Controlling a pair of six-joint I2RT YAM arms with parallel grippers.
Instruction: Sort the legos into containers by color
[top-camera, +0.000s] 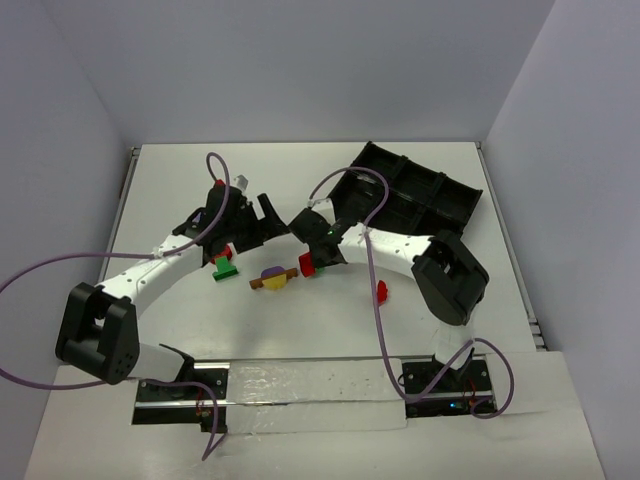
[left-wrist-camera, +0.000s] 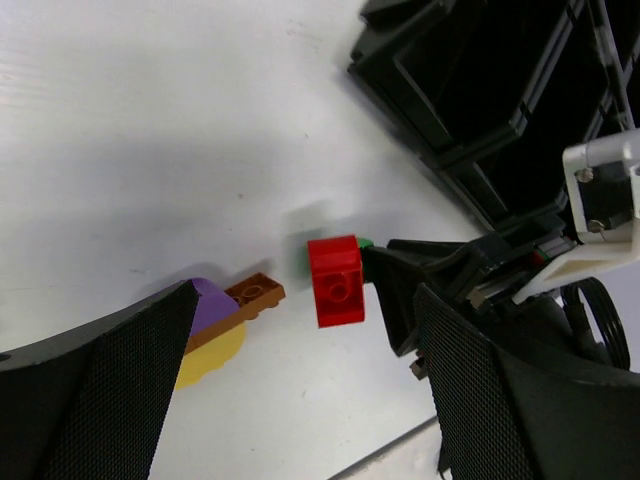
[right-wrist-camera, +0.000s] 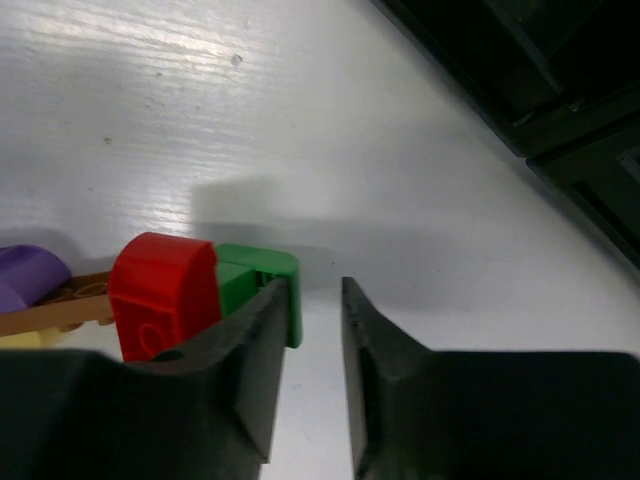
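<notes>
The red-and-green lego cluster rests against the right end effector's outer side, its jaws slightly apart.

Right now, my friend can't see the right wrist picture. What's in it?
The right gripper, slightly open and empty, hangs over a white table. A red brick stuck to a green brick sits beside one finger. A purple piece and a brown piece show far left; a black tray fills the top right.

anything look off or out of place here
The black tray sits skewed, turned diagonal on the table. One red brick lies alone, away from the mixed cluster. Nothing looks spilled or broken.
</notes>
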